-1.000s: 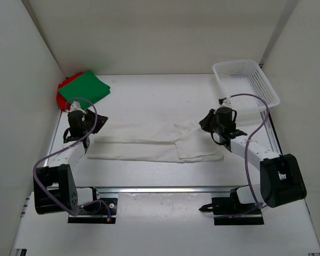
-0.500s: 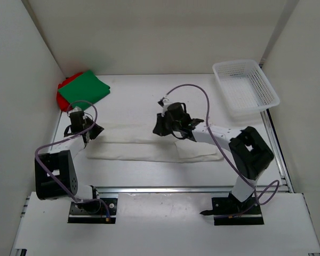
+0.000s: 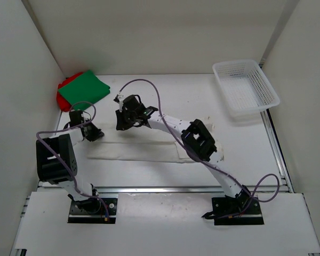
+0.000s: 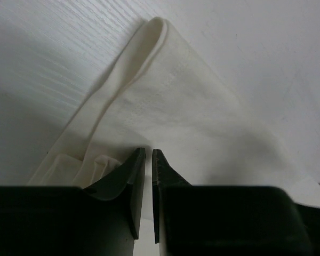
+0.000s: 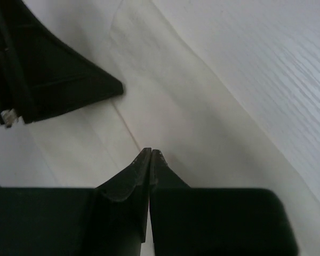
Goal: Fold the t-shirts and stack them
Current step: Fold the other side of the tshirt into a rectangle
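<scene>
White t-shirt point(image 3: 141, 152) lies ahead of your left claw point(image 4: 148, 151), which pinches its edge; right claw point(image 5: 150, 151) is closed. Draw the fold taut, evenly.

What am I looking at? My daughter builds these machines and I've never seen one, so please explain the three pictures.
These are two robot arms bolted at the near edge of a table, each ending in a two-finger gripper. The wide picture comes from a fixed camera above and behind them; each close-up comes from a camera on one wrist, so the dark prongs are that arm's own fingers. On the table a white t-shirt lies as a long folded strip. Far left, a folded green t-shirt sits on a red t-shirt; far right stands a white mesh basket. The left gripper looks closed on the white t-shirt's left end. The right gripper, reaching across, is shut at the cloth; whether it pinches any I cannot tell.
</scene>
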Motion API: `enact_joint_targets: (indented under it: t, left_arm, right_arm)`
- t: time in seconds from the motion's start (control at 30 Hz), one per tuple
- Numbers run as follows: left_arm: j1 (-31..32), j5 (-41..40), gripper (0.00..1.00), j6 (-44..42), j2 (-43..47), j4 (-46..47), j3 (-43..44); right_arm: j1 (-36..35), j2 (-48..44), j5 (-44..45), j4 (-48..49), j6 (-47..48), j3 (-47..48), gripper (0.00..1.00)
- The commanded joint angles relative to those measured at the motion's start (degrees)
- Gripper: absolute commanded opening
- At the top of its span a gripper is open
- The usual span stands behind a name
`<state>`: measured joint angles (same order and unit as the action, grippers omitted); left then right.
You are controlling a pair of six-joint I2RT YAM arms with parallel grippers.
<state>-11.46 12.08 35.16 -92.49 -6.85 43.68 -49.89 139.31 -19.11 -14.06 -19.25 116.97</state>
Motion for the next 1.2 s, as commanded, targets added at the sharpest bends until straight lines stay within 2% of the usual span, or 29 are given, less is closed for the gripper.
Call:
enact_joint_targets:
  t: [0.0, 0.17, 0.27, 0.57, 0.83, 0.97, 1.17]
  left_arm:
    - [-0.4, 2.69, 0.23, -1.06, 0.64, -0.62, 2.46]
    - [-0.93, 2.61, 0.22, -1.24, -0.41, -0.88, 3.26]
    - [-1.37, 2.43, 0.23, -1.14, -1.2, -0.44, 3.78]
    - [-3.74, 4.62, 0.23, -1.14, -6.65, -1.32, 6.42]
    - [-3.83, 4.1, 0.23, -0.7, -6.04, -0.53, 6.07]
    - [-4.44, 4.8, 0.23, -0.79, -6.47, -1.06, 7.47]
    - [-5.23, 4.89, 0.22, -0.7, -7.79, -1.15, 8.52]
  right_arm:
    - [-1.0, 5.87, 0.57, -10.96, 1.4, 13.26, 0.0]
    - [-2.49, 16.94, 2.85, -22.48, 3.42, 32.75, 0.0]
    - [-3.28, 21.26, 4.0, -27.59, 3.69, 39.73, 0.0]
    - [-5.13, 18.81, 1.28, -28.03, 3.69, 38.61, 0.0]
    - [-4.25, 19.07, -0.3, -28.56, 3.86, 37.02, 0.0]
    - [-6.18, 17.94, -0.75, -30.66, 5.18, 36.67, 0.0]
    - [-10.93, 11.27, -0.85, -34.45, 6.23, 31.84, 0.0]
